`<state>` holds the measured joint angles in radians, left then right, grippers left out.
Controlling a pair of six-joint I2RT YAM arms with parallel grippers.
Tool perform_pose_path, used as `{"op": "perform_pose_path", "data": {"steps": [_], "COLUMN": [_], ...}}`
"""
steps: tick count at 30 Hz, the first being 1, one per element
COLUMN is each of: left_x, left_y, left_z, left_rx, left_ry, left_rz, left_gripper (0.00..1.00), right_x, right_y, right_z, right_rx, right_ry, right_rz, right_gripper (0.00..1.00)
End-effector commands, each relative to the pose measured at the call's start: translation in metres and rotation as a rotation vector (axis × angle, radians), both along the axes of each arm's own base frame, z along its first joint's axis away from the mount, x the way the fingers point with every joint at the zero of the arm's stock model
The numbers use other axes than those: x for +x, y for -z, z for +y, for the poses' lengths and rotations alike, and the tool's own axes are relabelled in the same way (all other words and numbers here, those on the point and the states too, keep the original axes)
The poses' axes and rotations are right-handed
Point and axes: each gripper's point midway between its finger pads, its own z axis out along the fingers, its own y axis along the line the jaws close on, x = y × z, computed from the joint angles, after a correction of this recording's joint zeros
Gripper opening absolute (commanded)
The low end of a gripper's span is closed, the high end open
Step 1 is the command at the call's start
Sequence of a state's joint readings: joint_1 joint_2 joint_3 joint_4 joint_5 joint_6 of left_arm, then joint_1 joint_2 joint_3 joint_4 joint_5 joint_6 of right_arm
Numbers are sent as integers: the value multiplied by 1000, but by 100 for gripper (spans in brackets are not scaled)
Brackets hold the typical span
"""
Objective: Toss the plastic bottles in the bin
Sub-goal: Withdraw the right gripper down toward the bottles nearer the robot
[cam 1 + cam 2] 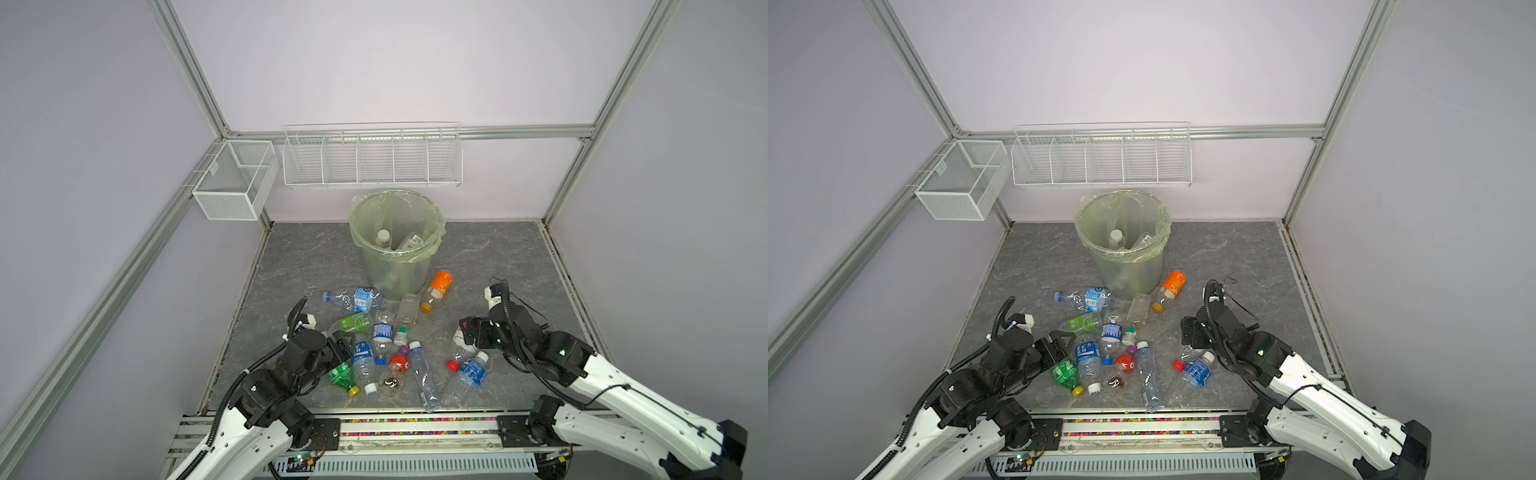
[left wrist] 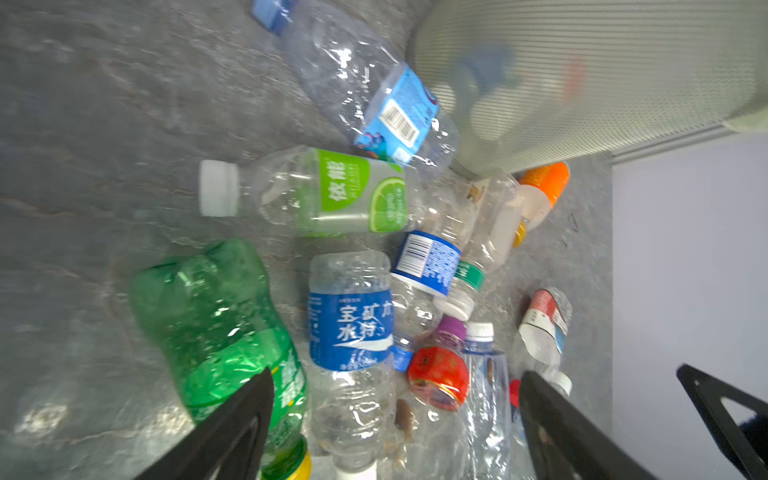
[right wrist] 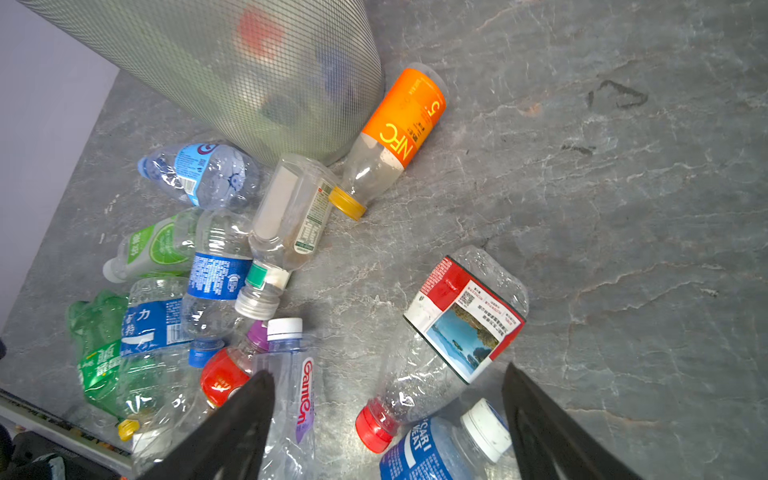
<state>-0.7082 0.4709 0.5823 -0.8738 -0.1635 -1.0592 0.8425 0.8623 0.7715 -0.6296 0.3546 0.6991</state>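
arms [image 1: 291, 365] low over bottles [image 1: 363, 353], jaws spread

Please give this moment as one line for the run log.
left gripper: open, empty, by blue-label bottle | right gripper: open, empty, by red-capped bottle | bin: partly filled | table: many plastic bottles to clear

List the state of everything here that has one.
bin, upright, bagged, some bottles inside.
left gripper, open, empty.
right gripper, open, empty.
orange bottle, lying down, yellow cap on.
green bottle, crushed, lying down, yellow cap on.
red-label bottle, crushed, lying down, red cap on.
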Motion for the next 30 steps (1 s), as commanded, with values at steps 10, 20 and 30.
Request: {"op": "perform_pose_path", "data": {"steps": [10, 20, 30], "left_x": [-16, -16, -15], "left_y": [66, 84, 94], "left_z": [35, 27, 28], "left_rx": [103, 64, 76], "left_ry": [-207, -189, -200], "left_rz": [184, 199, 204], "left_gripper": [92, 90, 89], "right_x": [14, 14, 10], "right_y": [17, 20, 15], "right_z": [6, 7, 4], "right_rx": [-49, -33, -2], "right_ry": [55, 68, 76], "right_rz": [30, 39, 33], "right_gripper": [88, 90, 98]}}
